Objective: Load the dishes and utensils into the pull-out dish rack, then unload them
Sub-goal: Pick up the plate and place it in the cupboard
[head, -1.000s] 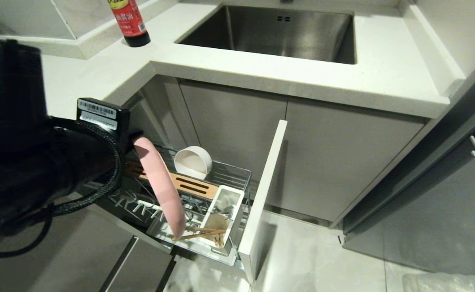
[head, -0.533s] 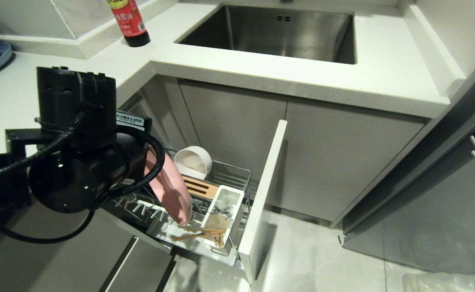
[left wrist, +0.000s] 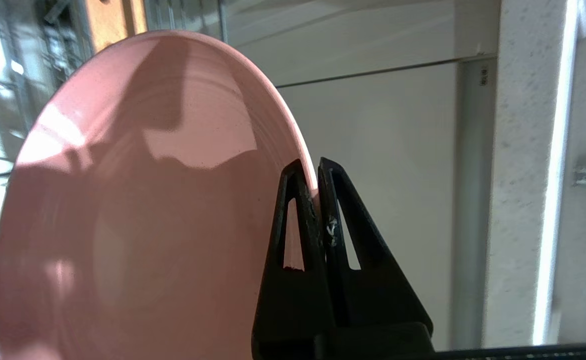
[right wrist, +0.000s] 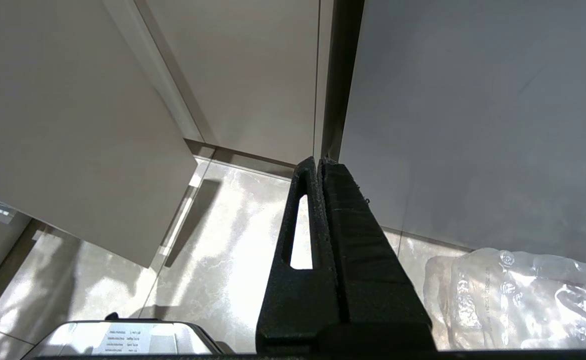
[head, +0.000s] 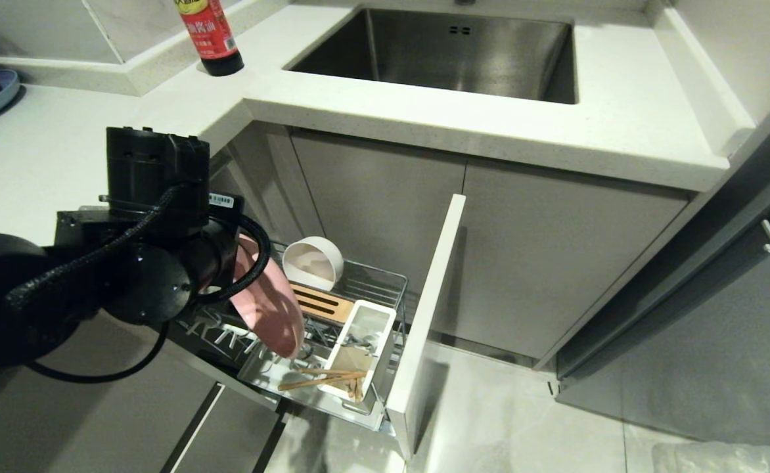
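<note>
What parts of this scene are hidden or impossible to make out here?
- Head view: the left gripper is hidden behind its own black arm.
- Head view: the pink plate hides the rack wires beneath its lower edge.
- Head view: the spoon in the white caddy is too small to make out.

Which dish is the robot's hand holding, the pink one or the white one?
The pink plate. The left end effector pinches its rim, holding it tilted over the wire rack. The white bowl sits on its side farther back in the rack, touched by nothing.
</note>
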### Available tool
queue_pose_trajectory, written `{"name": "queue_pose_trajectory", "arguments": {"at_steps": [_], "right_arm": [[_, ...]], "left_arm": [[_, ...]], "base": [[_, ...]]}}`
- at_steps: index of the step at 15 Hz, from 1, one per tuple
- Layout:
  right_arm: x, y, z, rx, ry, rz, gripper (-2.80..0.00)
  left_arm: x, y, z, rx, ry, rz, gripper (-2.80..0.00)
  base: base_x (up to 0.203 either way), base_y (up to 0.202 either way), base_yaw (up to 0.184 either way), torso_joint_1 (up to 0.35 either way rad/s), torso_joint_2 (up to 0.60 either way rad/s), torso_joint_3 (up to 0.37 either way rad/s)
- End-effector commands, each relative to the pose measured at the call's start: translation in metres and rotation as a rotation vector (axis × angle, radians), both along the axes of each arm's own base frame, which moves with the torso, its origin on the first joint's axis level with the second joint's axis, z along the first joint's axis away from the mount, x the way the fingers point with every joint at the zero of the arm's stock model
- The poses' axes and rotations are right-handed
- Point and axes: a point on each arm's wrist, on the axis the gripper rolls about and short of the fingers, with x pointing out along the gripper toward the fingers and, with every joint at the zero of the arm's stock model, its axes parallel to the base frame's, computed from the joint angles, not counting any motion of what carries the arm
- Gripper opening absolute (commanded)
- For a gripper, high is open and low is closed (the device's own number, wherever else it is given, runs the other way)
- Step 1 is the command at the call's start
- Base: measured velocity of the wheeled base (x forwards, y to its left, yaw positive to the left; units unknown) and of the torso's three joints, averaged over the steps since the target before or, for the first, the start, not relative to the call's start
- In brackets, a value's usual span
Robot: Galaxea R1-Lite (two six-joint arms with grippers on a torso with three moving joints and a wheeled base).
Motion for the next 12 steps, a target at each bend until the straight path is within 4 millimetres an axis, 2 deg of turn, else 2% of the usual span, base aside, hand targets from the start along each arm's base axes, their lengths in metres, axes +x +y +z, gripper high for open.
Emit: {"name": "queue_pose_trajectory", "arguments": {"at_steps": [1, 12], "right_arm": [[0.000, 0.000, 0.000, 0.000, 0.001, 0.001, -2.80], [0.000, 0.000, 0.000, 0.000, -0.001, 0.001, -2.80]], "left_arm": [[0.006, -0.003, -0.005, -0.013, 0.005, 0.009, -2.80], [0.035, -0.010, -0.020, -0.078, -0.024, 0.047, -2.80]], "base": [[0.000, 0.000, 0.000, 0.000, 0.00, 0.000], [0.000, 0.000, 0.000, 0.000, 0.00, 0.000]]}}
